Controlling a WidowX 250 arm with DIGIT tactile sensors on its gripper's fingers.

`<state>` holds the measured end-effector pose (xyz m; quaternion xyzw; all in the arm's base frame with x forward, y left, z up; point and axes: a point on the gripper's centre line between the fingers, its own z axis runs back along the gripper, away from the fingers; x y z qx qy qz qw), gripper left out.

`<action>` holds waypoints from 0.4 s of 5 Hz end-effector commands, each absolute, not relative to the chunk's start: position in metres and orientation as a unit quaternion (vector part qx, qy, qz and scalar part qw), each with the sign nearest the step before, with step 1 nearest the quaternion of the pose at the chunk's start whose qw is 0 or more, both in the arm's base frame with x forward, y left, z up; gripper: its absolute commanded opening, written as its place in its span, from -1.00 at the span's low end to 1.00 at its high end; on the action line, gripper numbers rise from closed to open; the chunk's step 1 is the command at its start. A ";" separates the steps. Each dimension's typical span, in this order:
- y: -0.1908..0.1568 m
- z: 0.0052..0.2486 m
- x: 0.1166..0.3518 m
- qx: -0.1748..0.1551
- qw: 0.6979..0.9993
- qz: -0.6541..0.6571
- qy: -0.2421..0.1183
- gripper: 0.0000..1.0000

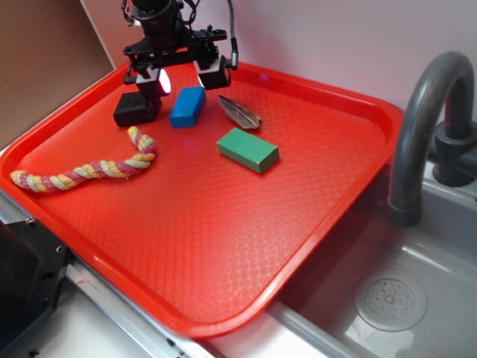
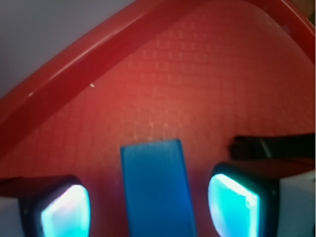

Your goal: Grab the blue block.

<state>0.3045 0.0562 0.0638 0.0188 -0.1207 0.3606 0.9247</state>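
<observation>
Gripper poised over the blue block, fingers spread apart and empty.

You have the blue block lying flat near the far left corner of the red tray, with the black block just beside it on one side and a dark feather-like piece on the other. In the wrist view the block sits between the two lit fingertips, a little nearer one than the other. Centre it first, then come straight down so each pad passes a long face without clipping the black block. Close only once the pads flank the block's middle; judging by its smooth faces, a shallow grip may slip.
</observation>
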 end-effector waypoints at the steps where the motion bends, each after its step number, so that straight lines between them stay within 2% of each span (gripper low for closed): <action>1: 0.061 0.054 0.314 0.028 0.928 0.349 -0.129 1.00; 2: 0.058 0.043 0.312 0.023 0.932 0.342 -0.114 1.00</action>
